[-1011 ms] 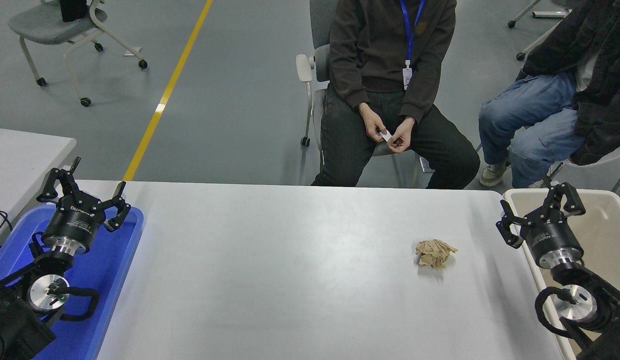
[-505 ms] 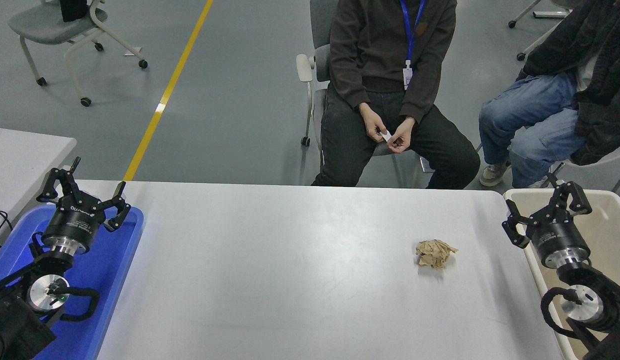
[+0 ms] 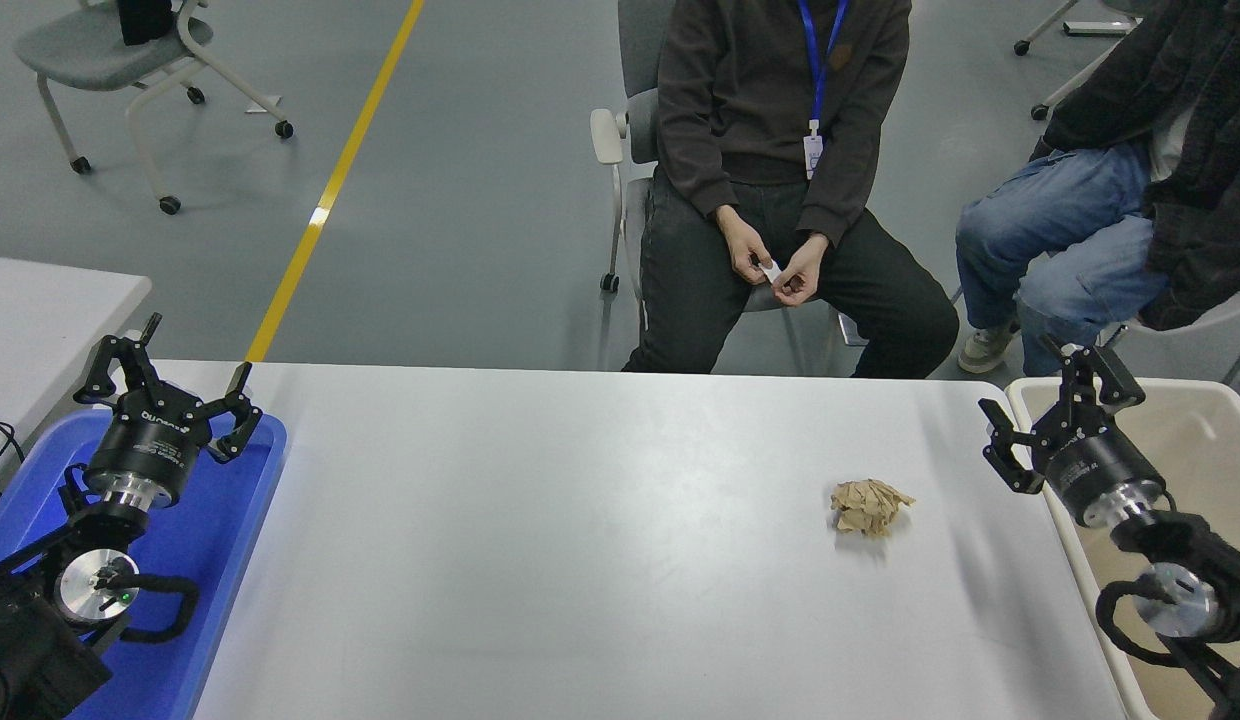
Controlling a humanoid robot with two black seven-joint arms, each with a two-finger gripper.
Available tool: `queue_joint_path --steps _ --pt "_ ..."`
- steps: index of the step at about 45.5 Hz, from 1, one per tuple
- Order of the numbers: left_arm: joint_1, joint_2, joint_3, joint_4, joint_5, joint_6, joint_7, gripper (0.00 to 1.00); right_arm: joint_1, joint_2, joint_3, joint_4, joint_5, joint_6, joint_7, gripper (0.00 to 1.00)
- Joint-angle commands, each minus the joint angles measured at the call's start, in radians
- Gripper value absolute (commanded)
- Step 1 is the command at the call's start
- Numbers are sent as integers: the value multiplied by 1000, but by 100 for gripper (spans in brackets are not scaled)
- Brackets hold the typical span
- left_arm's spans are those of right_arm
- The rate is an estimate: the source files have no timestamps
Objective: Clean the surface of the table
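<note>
1. The table surface [image 3: 580, 560] fills the lower middle of the view — a wide, matte grey-white top with rounded far corners, reaching from the blue tray on the left to the beige bin on the right.
2. Two people sit beyond the far edge: one in dark clothes [image 3: 780, 150] with a blue lanyard, hands together over the lap holding a small white thing, and one in blue jeans [image 3: 1080, 230] at the upper right.
3. A blue tray [image 3: 220, 540] lies at the left end of the table; a smaller white table [image 3: 40, 320] stands just past it at the left edge.
4. A beige bin [image 3: 1200, 440] sits at the table's right end.
5. The left gripper [image 3: 165, 385] is parked at the lower left above the blue tray, fingers spread wide, nothing between them.
6. The right gripper [image 3: 1045, 400] comes in from the lower right and hangs over the far-left corner of the bin's rim — fingers spread apart, empty, pointing up and away from the camera.
7. A crumpled brown paper wad [image 3: 868, 507] lies on the table's right half, apart from the right gripper and to its left.
</note>
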Motion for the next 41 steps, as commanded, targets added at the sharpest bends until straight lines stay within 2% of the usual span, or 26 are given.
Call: queue_joint_path --steps 1,16,25,31,41 --pt "0 0 0 0 0 0 0 100 56 -82 -120 79 -106 -5 -53 98" --pt "0 0 0 0 0 0 0 100 206 -152 -316 102 -347 -35 -101 99" --pt "0 0 0 0 0 0 0 100 261 -151 -385 112 -492 -61 -126 99" --pt "0 0 0 0 0 0 0 100 267 -134 -391 145 -541 -161 -147 99" --pt "0 0 0 0 0 0 0 100 255 -77 -468 157 -669 -394 -149 99"
